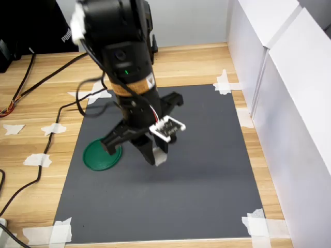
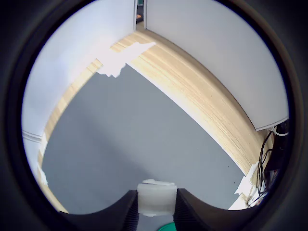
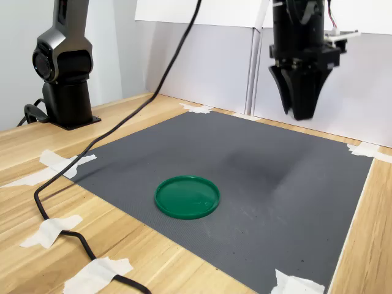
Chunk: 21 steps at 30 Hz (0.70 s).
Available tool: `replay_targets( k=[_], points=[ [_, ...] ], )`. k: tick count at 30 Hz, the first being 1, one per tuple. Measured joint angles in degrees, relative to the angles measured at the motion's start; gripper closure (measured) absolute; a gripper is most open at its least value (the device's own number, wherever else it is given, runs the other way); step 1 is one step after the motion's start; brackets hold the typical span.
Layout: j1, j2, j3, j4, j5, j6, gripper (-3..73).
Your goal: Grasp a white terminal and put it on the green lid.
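Note:
My gripper is shut on the white terminal, a small white block pinched between the two dark fingers. In the first exterior view the gripper hangs above the dark mat, with the terminal showing at its tip. The green lid lies flat on the mat toward the first exterior view's left of the gripper. In the second exterior view the gripper is raised well above the mat, behind and to the right of the lid. A sliver of the lid shows below the terminal in the wrist view.
A dark grey mat is taped to the wooden table with white tape scraps. White panels wall the first exterior view's right. A black cable crosses the mat's corner, and the arm's base stands at the second exterior view's left.

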Motion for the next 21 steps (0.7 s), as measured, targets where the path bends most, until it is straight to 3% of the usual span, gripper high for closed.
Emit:
replay_targets(
  k=[4,13,21],
  points=[
    [-4.84,-3.57,0.0,3.66,1.85,-1.45,42.6],
    [-12.66,-7.99,2.76,3.12,3.58,-4.88,42.6],
    [-17.24,-10.75,15.72,2.36,-3.96,-10.59,42.6]
  ],
)
